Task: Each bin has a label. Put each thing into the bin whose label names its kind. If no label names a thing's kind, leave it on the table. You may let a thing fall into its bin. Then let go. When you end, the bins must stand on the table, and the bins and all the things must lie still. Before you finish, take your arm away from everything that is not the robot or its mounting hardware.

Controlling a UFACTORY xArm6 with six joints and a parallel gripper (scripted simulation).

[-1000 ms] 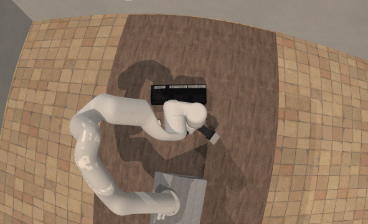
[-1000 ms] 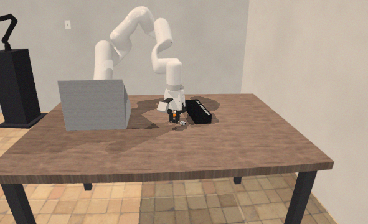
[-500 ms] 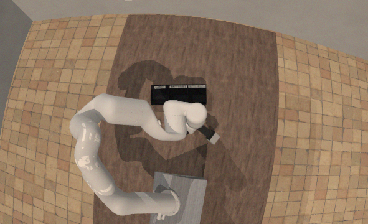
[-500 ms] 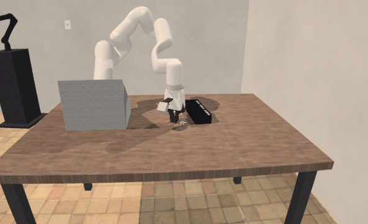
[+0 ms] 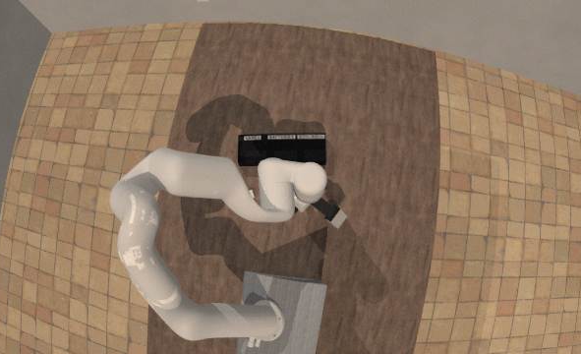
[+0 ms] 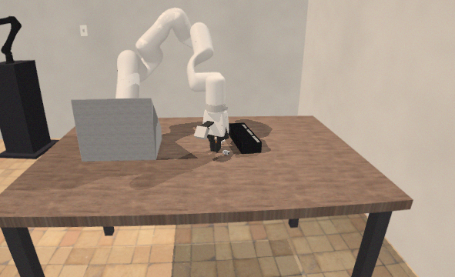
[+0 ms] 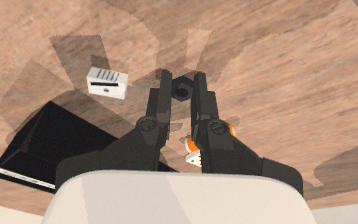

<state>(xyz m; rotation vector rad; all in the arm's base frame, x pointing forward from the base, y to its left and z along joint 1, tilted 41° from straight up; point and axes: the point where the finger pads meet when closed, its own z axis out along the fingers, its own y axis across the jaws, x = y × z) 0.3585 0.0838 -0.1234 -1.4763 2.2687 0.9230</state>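
Observation:
My gripper (image 7: 182, 87) (image 6: 215, 149) is down at the table top, shut on a small black hex nut (image 7: 182, 92) that sits between its fingertips. A small white box-shaped part with a slotted face (image 7: 107, 82) (image 6: 225, 152) lies on the table just left of the fingers in the wrist view. An orange and white piece (image 7: 192, 148) lies on the table under the gripper body, partly hidden by the right finger. The row of black labelled bins (image 5: 282, 149) (image 6: 245, 138) (image 7: 45, 142) stands close beside the gripper. In the top view the arm hides the gripper and the small things.
A large grey box (image 6: 115, 128) (image 5: 290, 305) stands on the table by the arm's base. A black pedestal (image 6: 15, 108) with a dark arm stands on the floor off the table's left side.

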